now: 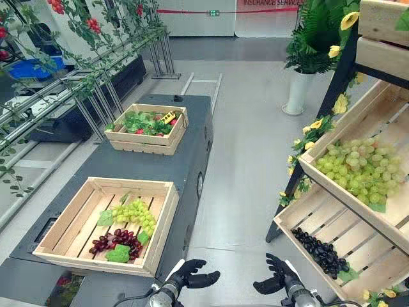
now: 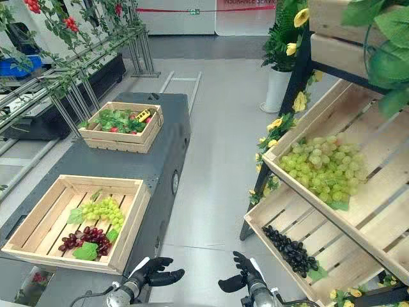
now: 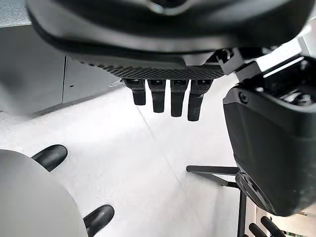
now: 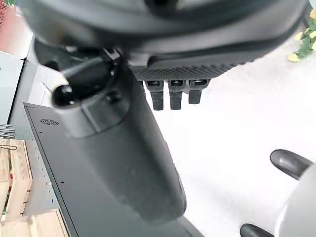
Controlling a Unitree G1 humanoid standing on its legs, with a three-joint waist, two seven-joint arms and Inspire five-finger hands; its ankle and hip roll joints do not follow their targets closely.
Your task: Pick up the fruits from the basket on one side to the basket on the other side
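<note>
Grapes sit in the near basket (image 1: pixel 89 261) on the left counter (image 1: pixel 160 167): a green bunch (image 1: pixel 135 214) just beside a dark red bunch (image 1: pixel 118 242). Further along we spot the far basket (image 1: pixel 144 146), full of leaves (image 1: pixel 135 120). On the right, the wooden shelf (image 1: pixel 332 220) carries green grapes (image 1: pixel 361 166) above black grapes (image 1: pixel 319 251). Our left hand (image 1: pixel 195 275) and right hand (image 1: pixel 275 276) hover high over the floor (image 1: pixel 246 192), fingers relaxed, holding nothing.
</note>
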